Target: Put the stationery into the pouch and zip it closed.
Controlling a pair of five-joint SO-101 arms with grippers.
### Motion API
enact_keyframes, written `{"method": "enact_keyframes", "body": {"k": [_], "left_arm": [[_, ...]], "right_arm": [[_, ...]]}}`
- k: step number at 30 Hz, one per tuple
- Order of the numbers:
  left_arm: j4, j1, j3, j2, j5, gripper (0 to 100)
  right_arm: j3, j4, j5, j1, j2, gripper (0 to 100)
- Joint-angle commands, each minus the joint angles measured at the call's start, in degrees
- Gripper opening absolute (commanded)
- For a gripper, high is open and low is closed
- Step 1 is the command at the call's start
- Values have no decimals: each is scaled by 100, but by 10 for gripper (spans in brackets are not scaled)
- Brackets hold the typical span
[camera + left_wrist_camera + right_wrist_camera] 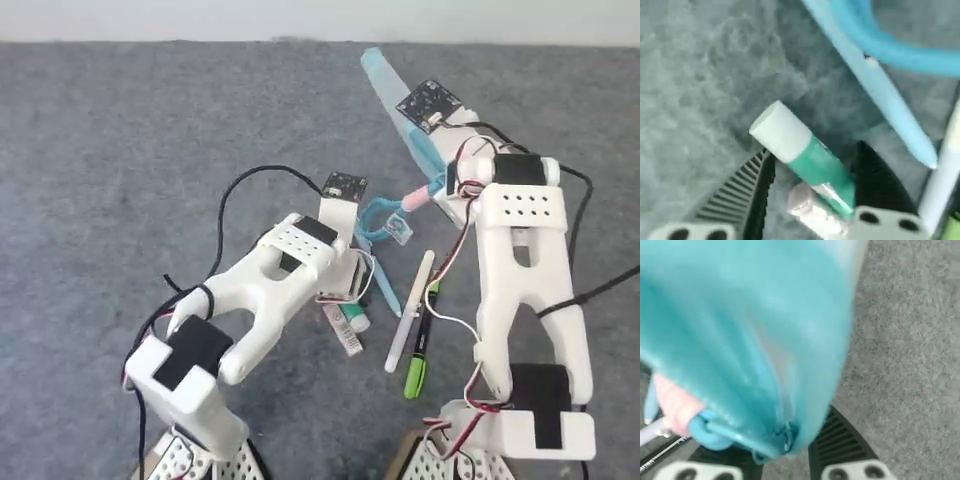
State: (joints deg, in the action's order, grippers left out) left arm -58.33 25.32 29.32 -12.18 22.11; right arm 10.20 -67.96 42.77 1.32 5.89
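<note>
A light blue pouch [387, 82] is lifted off the table at the back, and my right gripper [440, 192] is shut on its lower end. In the right wrist view the pouch [765, 315] hangs between the jaws of the right gripper [775, 450], with a pink item [675, 402] beside it. My left gripper [352, 298] stands open over a green glue stick [353, 318] with a white cap. In the left wrist view the glue stick [805, 150] lies between the fingers of the left gripper [815, 150].
A blue pen [386, 290], a white pen [412, 310] and a green marker [417, 352] lie on the grey carpet between the arms. A blue loop [378, 215] with a small tag lies just behind them. A small pale pink item lies against the glue stick.
</note>
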Motion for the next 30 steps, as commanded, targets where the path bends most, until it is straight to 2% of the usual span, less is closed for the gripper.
{"method": "enact_keyframes", "body": {"k": [1,5,11,13,17,21,25,30], "left_arm": [[26,-475,-400,-79,97,110],[9,-712,-690,-79,88,9],[18,-536,-760,-70,-589,19],[-18,-510,-892,-70,-862,58],[-26,-615,-980,264,-967,139],[-26,-686,-963,1204,-1125,154],[-290,-730,-875,2145,-1125,214],[-677,-1169,-840,3481,-1125,233]], "right_arm": [[-114,-57,105,-215,101,7],[-97,-57,97,-171,92,7],[-97,-57,97,180,92,7],[-114,-57,97,391,101,7],[-114,-57,70,567,101,7],[-123,-22,18,585,101,7],[-132,-4,-88,585,110,7],[-132,4,-105,637,110,7]]}}
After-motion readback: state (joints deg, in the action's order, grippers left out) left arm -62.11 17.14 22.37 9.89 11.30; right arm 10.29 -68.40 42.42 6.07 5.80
